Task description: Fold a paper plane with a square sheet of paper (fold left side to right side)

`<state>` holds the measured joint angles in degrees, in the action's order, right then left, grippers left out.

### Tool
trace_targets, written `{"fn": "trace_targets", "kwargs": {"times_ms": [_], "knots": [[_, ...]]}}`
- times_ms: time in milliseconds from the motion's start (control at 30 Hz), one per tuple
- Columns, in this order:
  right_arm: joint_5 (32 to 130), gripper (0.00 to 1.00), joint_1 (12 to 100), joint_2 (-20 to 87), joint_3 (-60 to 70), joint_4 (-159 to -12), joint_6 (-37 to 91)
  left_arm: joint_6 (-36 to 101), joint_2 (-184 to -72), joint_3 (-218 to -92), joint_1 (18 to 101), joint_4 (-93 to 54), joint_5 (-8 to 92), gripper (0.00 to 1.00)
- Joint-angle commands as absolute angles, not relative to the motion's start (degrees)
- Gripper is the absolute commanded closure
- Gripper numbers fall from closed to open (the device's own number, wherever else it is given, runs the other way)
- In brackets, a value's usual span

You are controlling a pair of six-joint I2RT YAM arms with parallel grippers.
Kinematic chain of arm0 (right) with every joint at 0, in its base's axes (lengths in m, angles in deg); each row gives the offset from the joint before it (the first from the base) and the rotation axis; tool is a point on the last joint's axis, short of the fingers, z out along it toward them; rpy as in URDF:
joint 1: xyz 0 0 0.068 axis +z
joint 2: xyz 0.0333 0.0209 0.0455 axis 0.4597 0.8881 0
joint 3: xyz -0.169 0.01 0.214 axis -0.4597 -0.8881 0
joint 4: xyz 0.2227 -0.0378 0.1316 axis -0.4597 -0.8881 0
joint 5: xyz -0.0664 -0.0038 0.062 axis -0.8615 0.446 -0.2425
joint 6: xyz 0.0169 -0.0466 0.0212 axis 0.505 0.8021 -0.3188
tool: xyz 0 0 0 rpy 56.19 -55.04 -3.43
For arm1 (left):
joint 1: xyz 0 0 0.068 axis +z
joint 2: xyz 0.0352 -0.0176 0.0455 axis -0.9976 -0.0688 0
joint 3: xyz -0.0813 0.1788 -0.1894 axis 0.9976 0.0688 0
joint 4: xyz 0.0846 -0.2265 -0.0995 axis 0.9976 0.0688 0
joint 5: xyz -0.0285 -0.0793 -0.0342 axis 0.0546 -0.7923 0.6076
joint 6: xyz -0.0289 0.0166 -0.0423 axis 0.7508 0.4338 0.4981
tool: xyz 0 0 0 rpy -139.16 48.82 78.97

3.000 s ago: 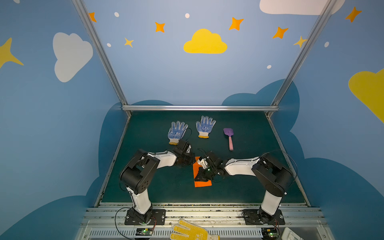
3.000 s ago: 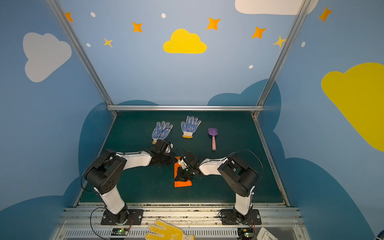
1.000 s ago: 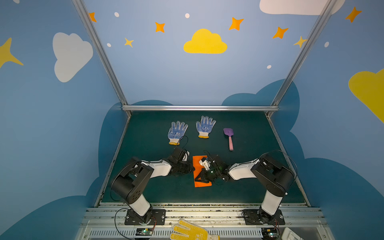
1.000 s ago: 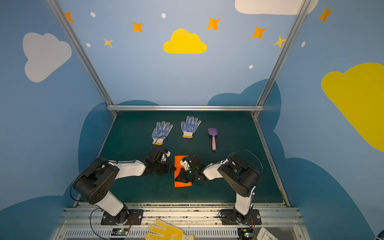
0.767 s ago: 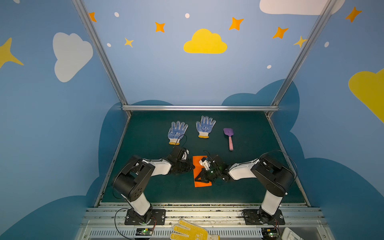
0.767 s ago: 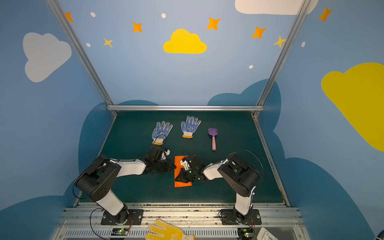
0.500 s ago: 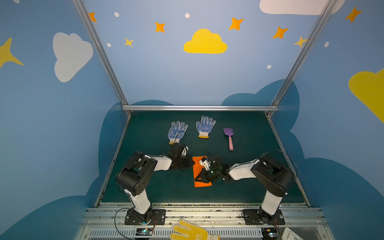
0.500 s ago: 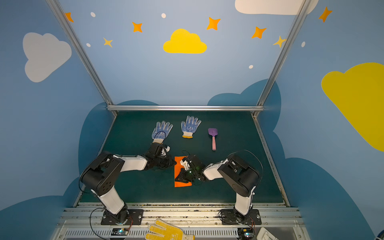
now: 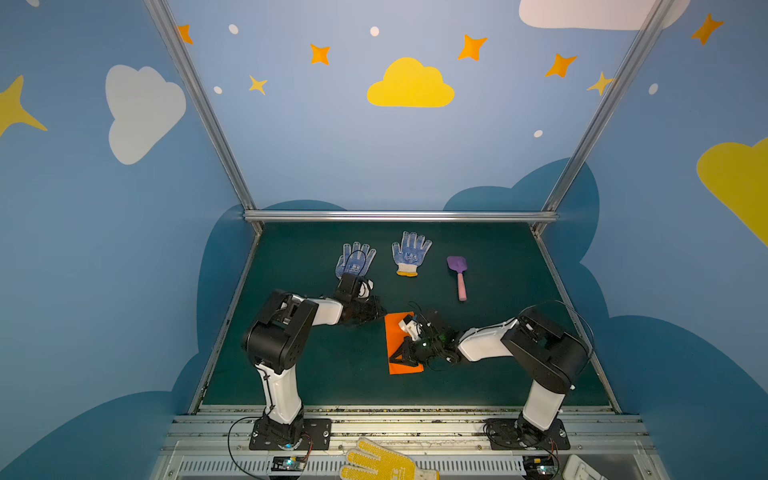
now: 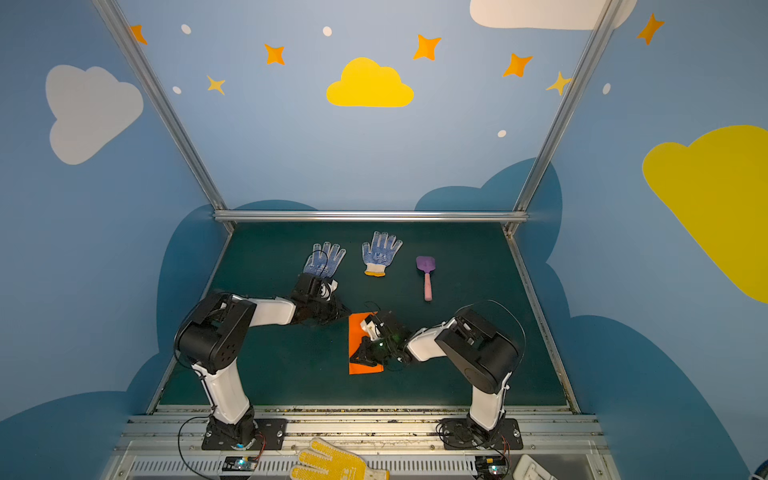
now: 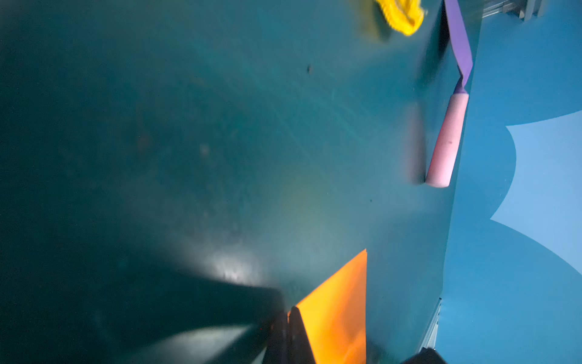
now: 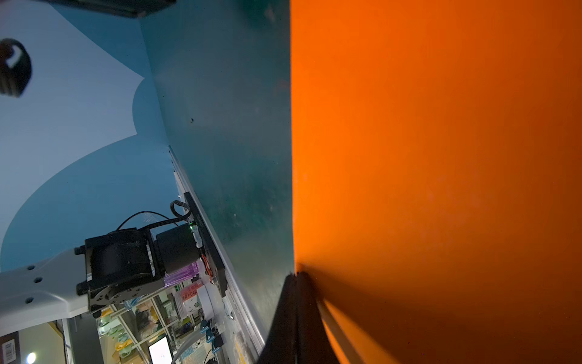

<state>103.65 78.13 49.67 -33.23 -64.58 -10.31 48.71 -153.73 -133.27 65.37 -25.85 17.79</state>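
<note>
Thin bright orange square sheet of paper lies folded in half mid-worktop. We reckon the left pincer, closed and empty, flattens the crease while the closed right pincer steadies the sheet.

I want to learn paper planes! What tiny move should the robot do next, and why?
Probably slide the shut left tool along the left edge of the orange paper to sharpen the crease: it lies folded in a rectangle, pinned by the shut right tool.
</note>
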Motion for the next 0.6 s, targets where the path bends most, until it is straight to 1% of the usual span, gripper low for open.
{"fn": "trace_targets", "kwargs": {"times_ms": [0,167,333,433,567], "knots": [[98.74,1.0,78.7,53.09,-36.37,-75.04,-10.71,45.93,-156.74,-133.36,67.9,-18.62,26.25,0.96],[99.18,1.0,78.65,53.09,-36.08,-74.67,-10.7,44.86,-148.81,-132.19,66.88,-18.24,23.92,0.96],[99.31,1.0,78.85,52.82,-35.94,-74.52,-10.77,45.17,-140.29,-129.28,63.3,-17.54,23.81,0.96],[99.55,1.0,78.87,52.82,-35.72,-74.54,-10.81,45.39,-138.91,-128.15,61.27,-17.87,23.75,0.96],[99.93,1.0,78.97,53.0,-35.2,-74.37,-10.79,46.0,-141.04,-127.39,59.31,-19.36,24.07,0.96]]}}
